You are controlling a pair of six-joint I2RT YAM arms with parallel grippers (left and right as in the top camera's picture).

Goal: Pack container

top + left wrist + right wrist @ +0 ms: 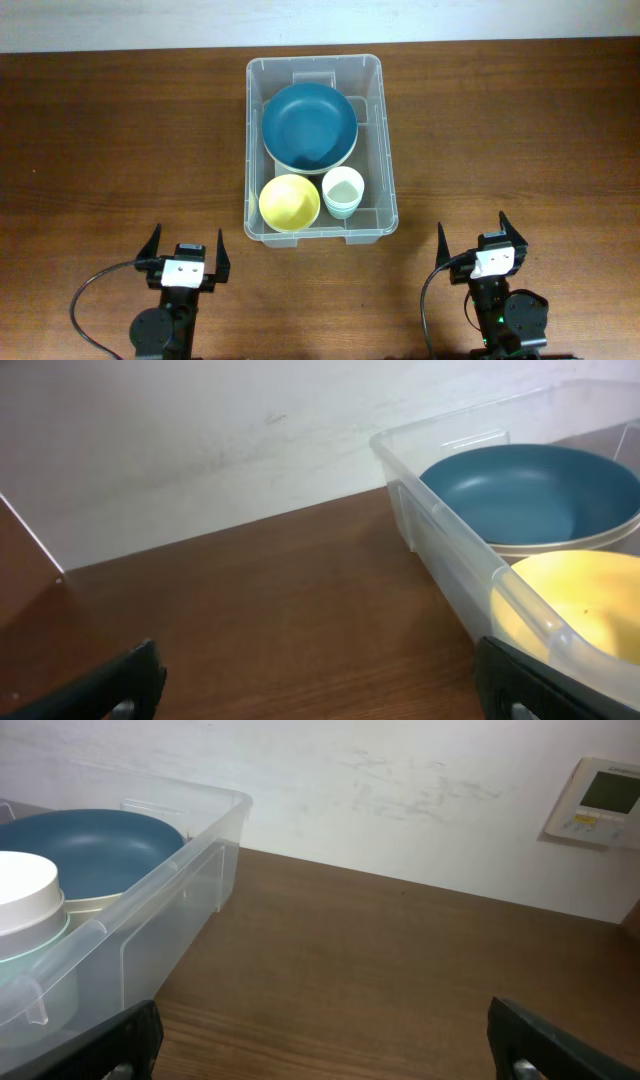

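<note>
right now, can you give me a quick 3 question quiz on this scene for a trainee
1. What colour is the smaller bowl in the container?
2. Where is the blue bowl? A: in the container, at the end far from the arms. B: in the container, at the end nearest the arms. C: on the table outside the container.
3. Fill in: the left tool and the right tool both stand ___, holding nothing.

Key: 1 yellow; 2 A; 3 open.

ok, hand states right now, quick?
Left hand: open, holding nothing.
Right hand: open, holding nothing.
</note>
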